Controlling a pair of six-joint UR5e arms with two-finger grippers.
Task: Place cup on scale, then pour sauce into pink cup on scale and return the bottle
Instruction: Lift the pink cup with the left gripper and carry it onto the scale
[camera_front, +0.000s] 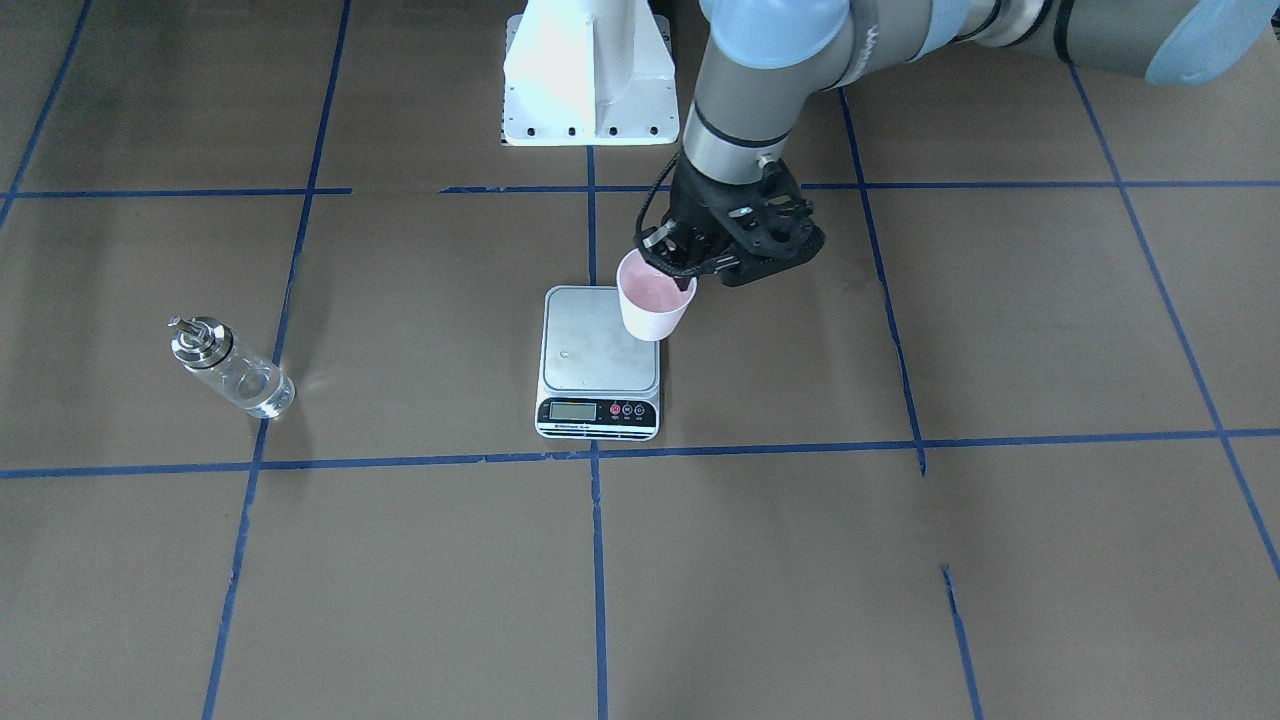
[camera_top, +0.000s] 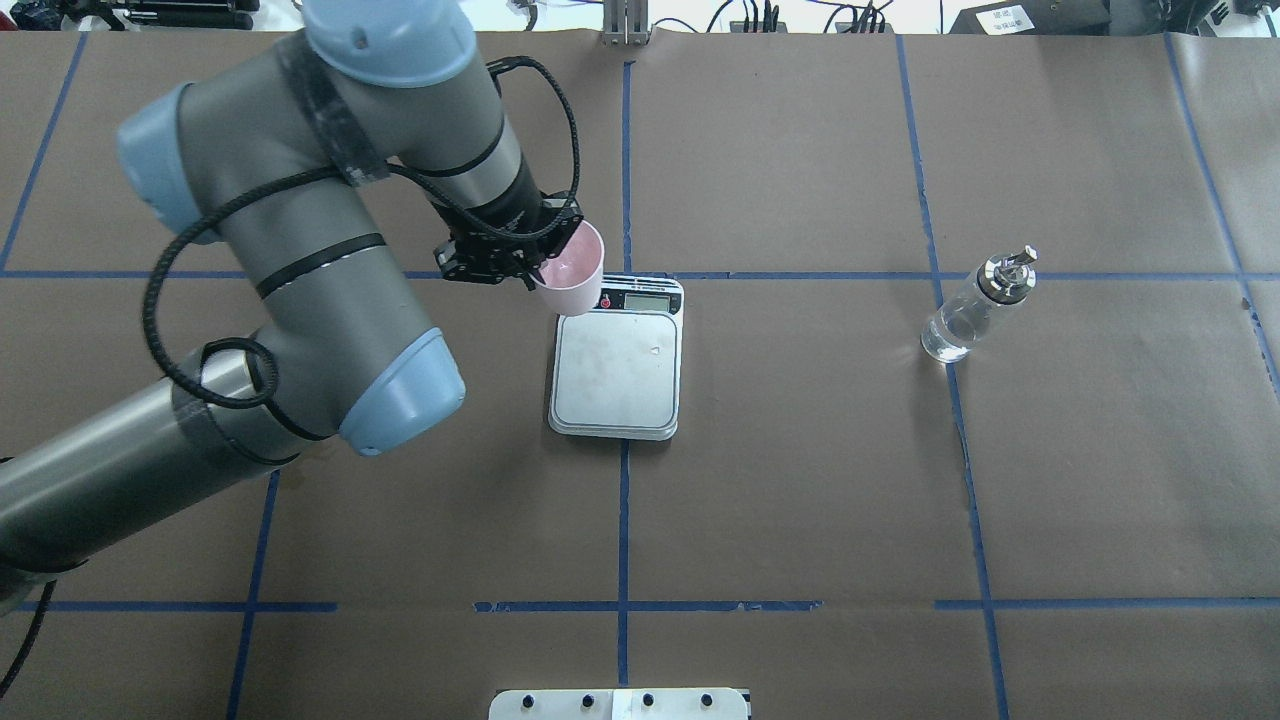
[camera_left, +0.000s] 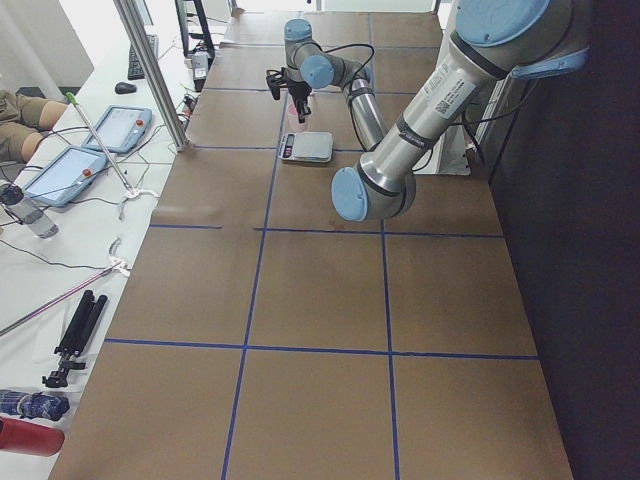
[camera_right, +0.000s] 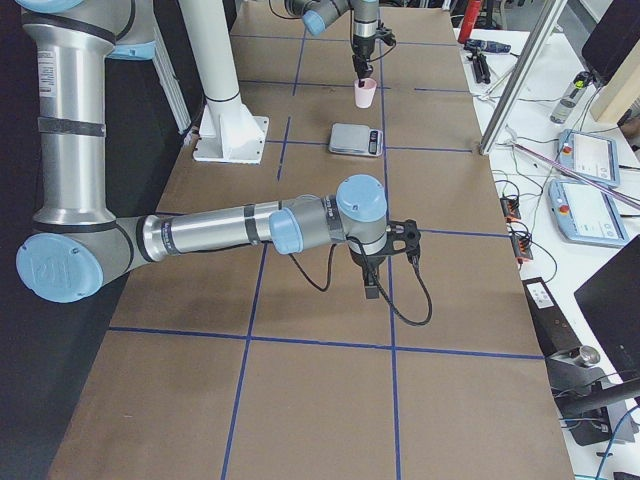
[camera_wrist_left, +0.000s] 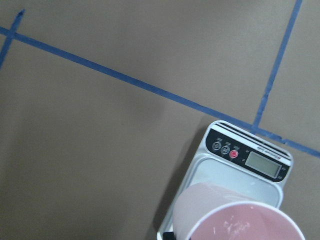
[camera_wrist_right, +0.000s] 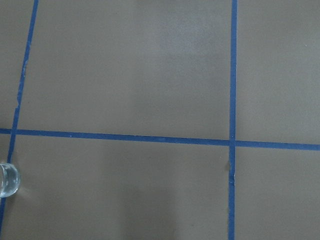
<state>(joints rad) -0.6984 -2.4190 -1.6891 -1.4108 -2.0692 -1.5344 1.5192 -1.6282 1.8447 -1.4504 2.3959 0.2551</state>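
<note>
Carrying the cup over to the scale was the step I judged to be in hand. The left gripper was clamped on the cup's rim, and the cup hung in the air, leaning a little. It had not yet been set down. From overhead it sat over the scale's corner on the robot's left. The left wrist camera showed the steel platform and the display below the cup, with a clear gap between.

The bottle stood upright on the table, well apart from the scale on the robot's right, with the clear sauce visible through the glass. Nothing was gripping it. The right gripper showed only in the side view, hanging well above the table. I could not tell from there whether its fingers were apart or together. Its wrist camera caught just the edge of the bottle at the left of the frame.

The next move, as I read it, called for shifting the cup inward until it was over the middle of the platform and levelling it. I would then lower it until the base sat flat and only then part the fingers. A release near the edge or at a tilt risked tipping such a light cup. Pouring was all ahead.
</note>
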